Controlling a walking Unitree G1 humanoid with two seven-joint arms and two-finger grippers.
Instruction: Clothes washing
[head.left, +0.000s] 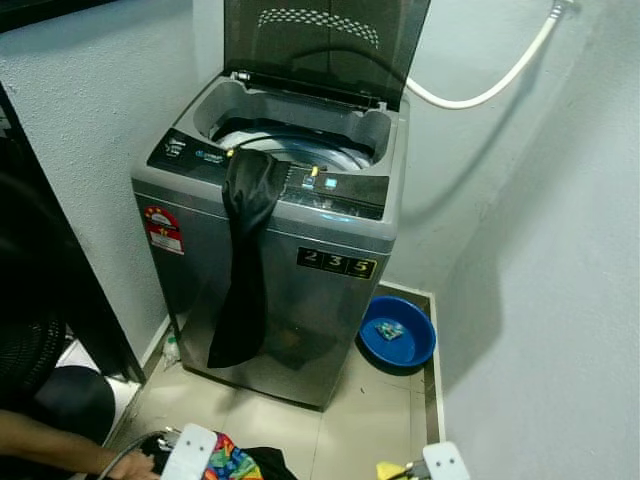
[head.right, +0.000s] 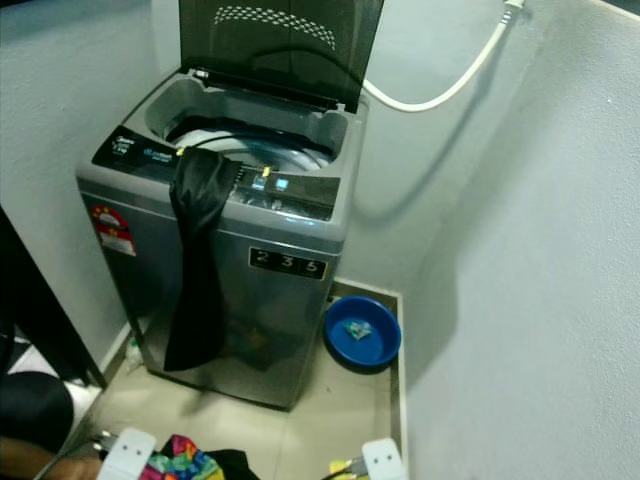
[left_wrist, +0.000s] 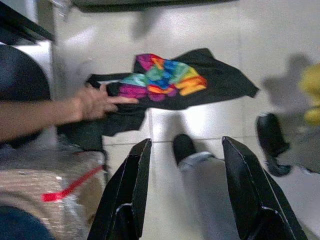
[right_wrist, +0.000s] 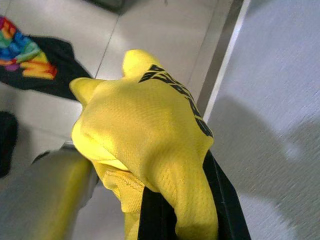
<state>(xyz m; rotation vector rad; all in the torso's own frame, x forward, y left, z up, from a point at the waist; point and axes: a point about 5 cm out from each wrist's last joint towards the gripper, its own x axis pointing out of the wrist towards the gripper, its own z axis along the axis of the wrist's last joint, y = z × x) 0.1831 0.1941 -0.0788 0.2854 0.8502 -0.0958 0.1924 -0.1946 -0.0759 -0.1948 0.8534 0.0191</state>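
Right gripper (right_wrist: 165, 200) clenches a yellow mesh garment (right_wrist: 145, 135) above the tiled floor; left gripper (left_wrist: 185, 190) hangs released, a person's hand (left_wrist: 97, 102) touching the black rainbow-print shirt (left_wrist: 175, 82) beyond its fingertips.

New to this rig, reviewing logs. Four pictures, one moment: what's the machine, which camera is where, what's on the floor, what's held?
It is a walking humanoid robot with two arms, each ending in a two-fingered black claw. The two wide pictures come from its head cameras, looking down at a grey top-loading washing machine with its lid up. A black garment hangs over the machine's front edge, and a blue basin sits on the floor beside it.

The other two pictures come from cameras on the wrists. The left claw is open, above the tiled floor. Below it lies a black shirt with a rainbow print, and a person's hand is touching that shirt. The right claw is shut on a yellow jersey with black lettering.
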